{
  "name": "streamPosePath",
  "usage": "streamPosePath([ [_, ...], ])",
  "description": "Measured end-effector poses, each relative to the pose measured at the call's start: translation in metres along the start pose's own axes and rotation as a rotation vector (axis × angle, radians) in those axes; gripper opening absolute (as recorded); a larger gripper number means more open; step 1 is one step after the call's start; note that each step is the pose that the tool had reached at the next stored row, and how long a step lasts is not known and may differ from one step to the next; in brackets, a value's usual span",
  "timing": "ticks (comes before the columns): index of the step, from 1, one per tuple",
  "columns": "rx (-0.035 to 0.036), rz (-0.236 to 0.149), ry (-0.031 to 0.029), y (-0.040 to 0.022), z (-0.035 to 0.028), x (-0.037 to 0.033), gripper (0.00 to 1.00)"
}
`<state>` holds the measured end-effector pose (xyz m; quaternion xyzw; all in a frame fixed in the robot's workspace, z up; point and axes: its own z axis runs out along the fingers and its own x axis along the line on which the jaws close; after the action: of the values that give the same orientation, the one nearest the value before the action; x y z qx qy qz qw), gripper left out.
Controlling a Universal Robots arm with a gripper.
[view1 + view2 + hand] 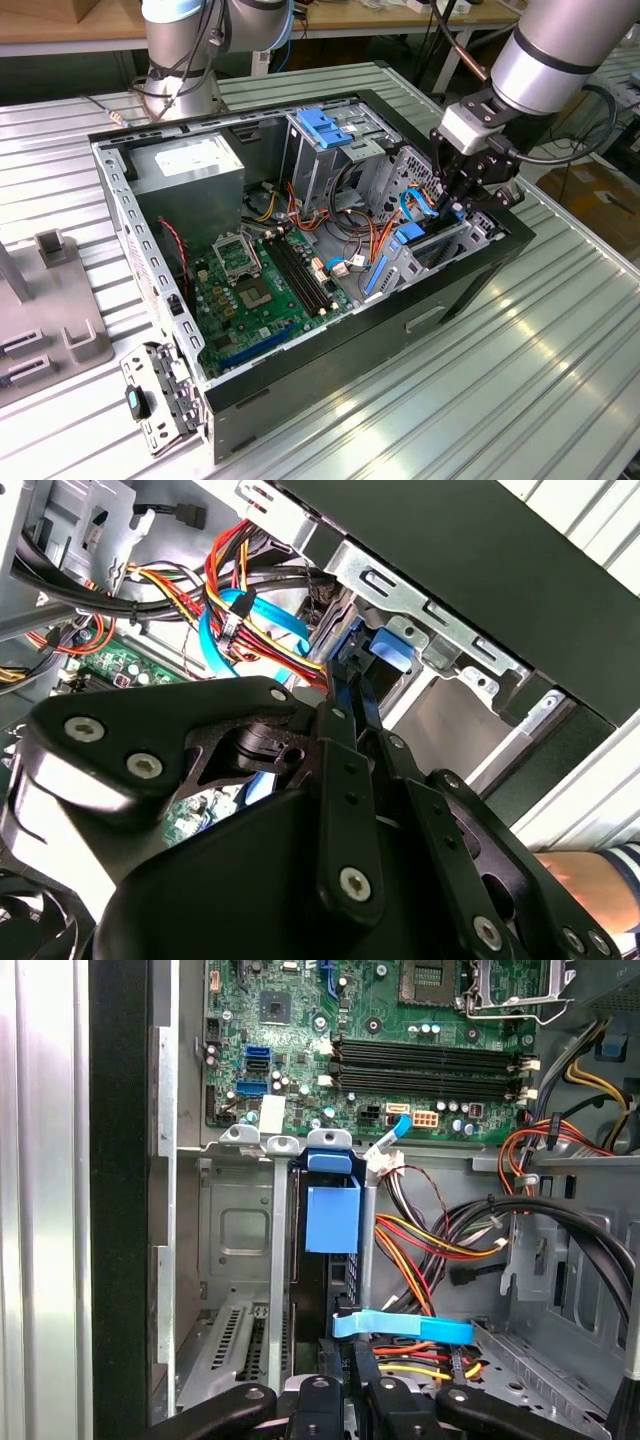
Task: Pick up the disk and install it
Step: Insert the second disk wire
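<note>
While no label reads, hand [455, 207] pinched on disk [331, 1218], seated edge-on in drive bay [240, 1230].

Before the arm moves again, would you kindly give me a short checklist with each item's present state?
1. Gripper down at the drive bay of the computer case: ok.
2. Disk standing on edge in the bay slot: ok.
3. Disk fully seated: cannot tell.
4. Gripper's hold on the disk: cannot tell.
5. Coloured cables beside the slot, not across it: ok.
6. A person's hand close to the case: not ok.
</note>
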<state>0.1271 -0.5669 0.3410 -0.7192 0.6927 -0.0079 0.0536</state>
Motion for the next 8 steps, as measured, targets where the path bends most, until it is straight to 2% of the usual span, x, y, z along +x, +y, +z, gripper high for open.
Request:
streamPosePath([
  [4,-0.0001,0.000,0.0002,0.0004,0.0034,0.0005,0.16],
  [8,0.0000,0.000,0.0003,0.0003,0.0034,0.0006,0.16],
])
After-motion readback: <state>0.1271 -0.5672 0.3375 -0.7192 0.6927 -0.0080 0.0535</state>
